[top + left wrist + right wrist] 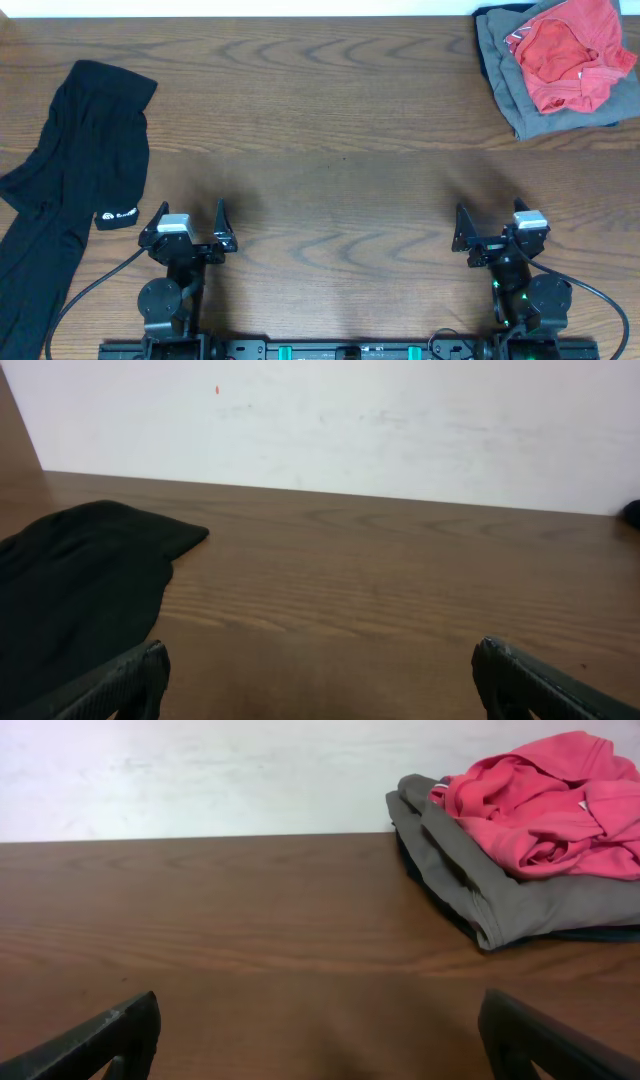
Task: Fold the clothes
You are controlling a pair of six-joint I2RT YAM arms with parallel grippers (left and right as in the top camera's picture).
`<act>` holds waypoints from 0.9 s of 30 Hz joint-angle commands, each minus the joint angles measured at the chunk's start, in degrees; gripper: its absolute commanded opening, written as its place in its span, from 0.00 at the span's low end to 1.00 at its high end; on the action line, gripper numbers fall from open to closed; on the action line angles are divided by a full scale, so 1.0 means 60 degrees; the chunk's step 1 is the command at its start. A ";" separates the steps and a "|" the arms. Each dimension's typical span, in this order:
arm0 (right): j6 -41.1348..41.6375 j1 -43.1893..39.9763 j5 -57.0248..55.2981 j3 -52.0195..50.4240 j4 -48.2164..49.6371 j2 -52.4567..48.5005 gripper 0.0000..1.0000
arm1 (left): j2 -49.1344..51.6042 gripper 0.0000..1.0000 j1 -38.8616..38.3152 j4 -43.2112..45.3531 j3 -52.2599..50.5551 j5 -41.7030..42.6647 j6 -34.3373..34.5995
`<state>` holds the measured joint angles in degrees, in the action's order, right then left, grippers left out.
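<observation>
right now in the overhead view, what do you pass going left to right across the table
black T-shirt → left gripper → right gripper → pile of grey and red garments

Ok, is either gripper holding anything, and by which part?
Nothing is held. The left gripper and right gripper are both open and empty; the black T-shirt lies apart from both.
</observation>
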<state>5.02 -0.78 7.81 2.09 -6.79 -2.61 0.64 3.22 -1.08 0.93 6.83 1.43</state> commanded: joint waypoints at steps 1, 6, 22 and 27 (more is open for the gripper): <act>0.0087 0.0135 -0.0087 -0.0055 -0.0004 -0.0033 0.99 | 0.0015 0.98 0.0033 -0.0386 -0.0117 0.0098 -0.0055; 0.0087 0.0135 -0.0087 -0.0055 -0.0004 -0.0033 0.99 | 0.0015 0.98 0.0033 -0.0386 -0.0117 0.0098 -0.0055; 0.0098 0.0135 0.0040 -0.0055 0.0251 -0.0033 0.99 | 0.0015 0.98 0.0033 -0.0390 -0.0117 0.0098 -0.0055; 0.0084 0.0135 0.0062 -0.0055 0.0215 -0.0033 0.99 | 0.0011 0.98 0.0033 0.0044 -0.0117 0.0251 -0.0018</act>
<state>5.02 -0.78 7.90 2.07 -5.63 -2.63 0.64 3.22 -0.45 0.91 6.94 1.45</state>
